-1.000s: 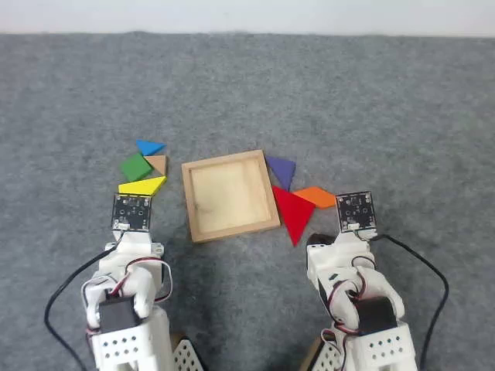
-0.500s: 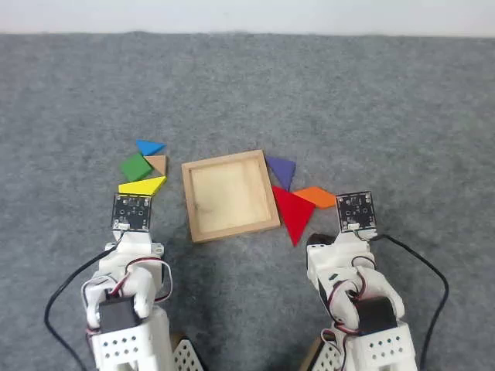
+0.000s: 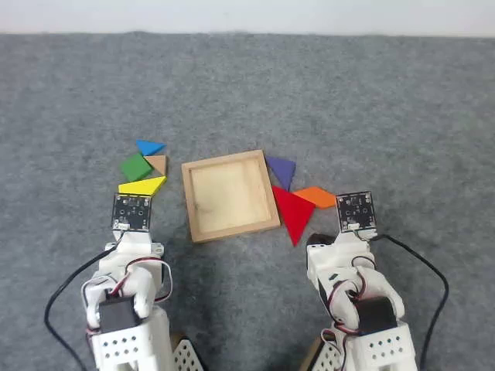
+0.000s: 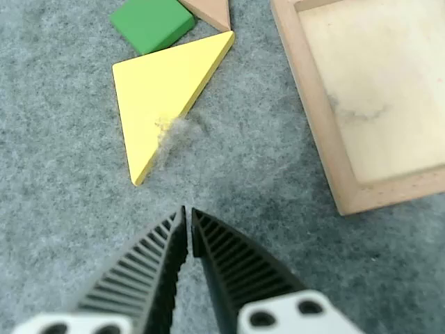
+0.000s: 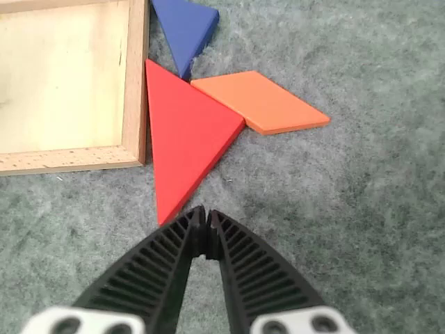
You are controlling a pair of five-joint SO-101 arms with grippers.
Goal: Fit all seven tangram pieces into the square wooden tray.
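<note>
Right wrist view sets the clenched, empty right pincer [image 5: 206,221] just short of the sharp tip of the red triangle [image 5: 182,136] — long edge along the outer wall of the tray [image 5: 136,83] — left pincer [image 4: 187,224] likewise clenched.

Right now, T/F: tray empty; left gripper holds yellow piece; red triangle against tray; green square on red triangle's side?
1. The tray holds no pieces: true.
2. The left gripper holds the yellow piece: false; it is shut on nothing, and the piece lies on the carpet.
3. The red triangle lies against the tray's wall: true.
4. The green square is on the red triangle's side of the tray: false; it lies on the opposite side, near the yellow piece.
</note>
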